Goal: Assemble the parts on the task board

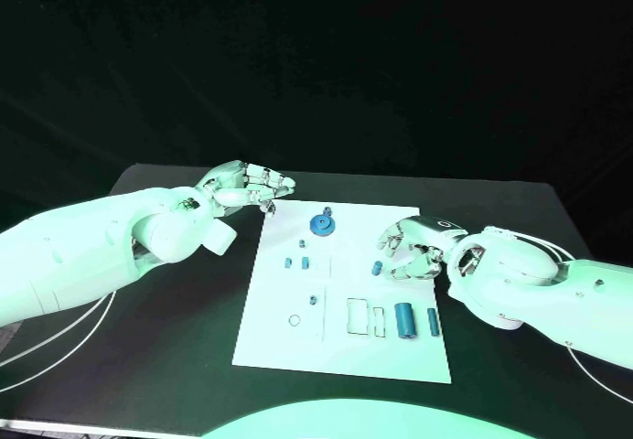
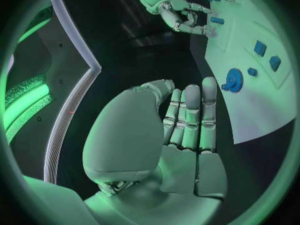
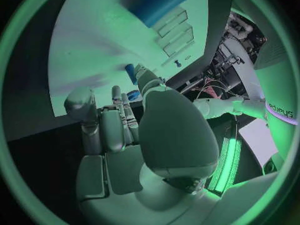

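The white task board [image 1: 346, 343] lies in the middle of the table. A blue gear [image 1: 323, 223] sits near its far edge, also seen as the gear [image 2: 234, 79]. Several small blue parts [image 1: 305, 262] lie left of centre, and two blue cylinders [image 1: 406, 321] lie at the near right. My left hand [image 1: 247, 187] hovers off the board's far left corner, its fingers [image 2: 190, 120] curled in on nothing. My right hand [image 1: 412, 245] hangs over the board's right edge with curled fingers [image 3: 119, 125], close to a small blue part [image 1: 378, 269]. That blue part lies on the board below those fingers; it is not held.
Outlined slots [image 1: 359, 316] are marked on the board beside the cylinders, with a small ring outline [image 1: 293, 320] to their left. Black table [image 1: 158, 366] surrounds the board on all sides.
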